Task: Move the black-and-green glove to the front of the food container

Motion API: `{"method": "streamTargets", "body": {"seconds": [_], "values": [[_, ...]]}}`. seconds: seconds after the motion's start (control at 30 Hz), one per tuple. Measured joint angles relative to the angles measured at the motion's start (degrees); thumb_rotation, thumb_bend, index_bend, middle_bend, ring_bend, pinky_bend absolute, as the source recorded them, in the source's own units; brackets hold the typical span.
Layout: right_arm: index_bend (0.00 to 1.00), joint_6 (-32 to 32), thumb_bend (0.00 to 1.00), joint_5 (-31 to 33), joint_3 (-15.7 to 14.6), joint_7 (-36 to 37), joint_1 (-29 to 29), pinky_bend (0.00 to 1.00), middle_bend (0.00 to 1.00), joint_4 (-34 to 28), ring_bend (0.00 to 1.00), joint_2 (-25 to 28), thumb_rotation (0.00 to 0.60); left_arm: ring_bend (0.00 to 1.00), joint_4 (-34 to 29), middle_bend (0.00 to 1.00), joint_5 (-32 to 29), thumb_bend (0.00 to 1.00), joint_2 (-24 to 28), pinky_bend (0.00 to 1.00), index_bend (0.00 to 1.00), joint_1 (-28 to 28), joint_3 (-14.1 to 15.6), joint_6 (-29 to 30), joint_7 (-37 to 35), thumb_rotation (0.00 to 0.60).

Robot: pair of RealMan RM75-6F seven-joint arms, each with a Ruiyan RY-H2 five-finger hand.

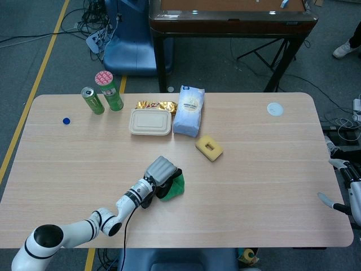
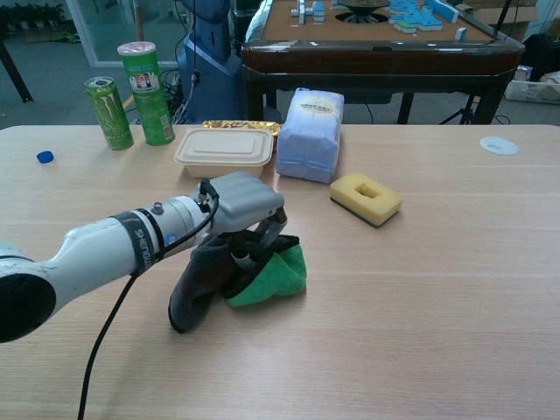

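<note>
My left hand point(image 1: 160, 171) point(image 2: 242, 204) grips the black-and-green glove point(image 1: 174, 187) point(image 2: 254, 269), which hangs crumpled under its fingers just above or on the table middle, green part to the right. The beige lidded food container point(image 1: 150, 122) point(image 2: 224, 152) sits farther back, a short way beyond the hand. My right hand point(image 1: 345, 186) shows only at the right edge of the head view, off the table; its fingers cannot be made out.
Behind the container lies a gold snack packet point(image 1: 157, 105). A white-blue bag point(image 1: 188, 110) point(image 2: 310, 133) stands to its right, a yellow sponge point(image 1: 209, 148) point(image 2: 366, 198) nearer. Two green cans point(image 1: 93, 100) point(image 1: 109, 90), a blue cap point(image 1: 66, 120) and a white disc point(image 1: 274, 109) lie at the back.
</note>
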Motion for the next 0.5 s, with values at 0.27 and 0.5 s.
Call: {"method": "streamTargets", "body": {"seconds": [0.27, 0.5], "values": [[0.24, 0.42, 0.1, -0.6, -0.12, 0.37, -0.13, 0.29, 0.28, 0.29, 0.23, -0.26, 0.6, 0.63, -3.42, 0.62, -1.93, 0.14, 6.67, 0.93, 0.61, 2.09, -2.57, 2.88, -1.86, 0.6], [0.24, 0.06, 0.1, -0.85, -0.07, 0.33, 0.23, 0.29, 0.28, 0.38, 0.23, -0.5, 0.6, 0.61, -5.97, 0.6, -4.38, 0.14, 12.12, 0.93, 0.59, 3.77, -5.04, 4.36, -5.61, 0.6]]}}
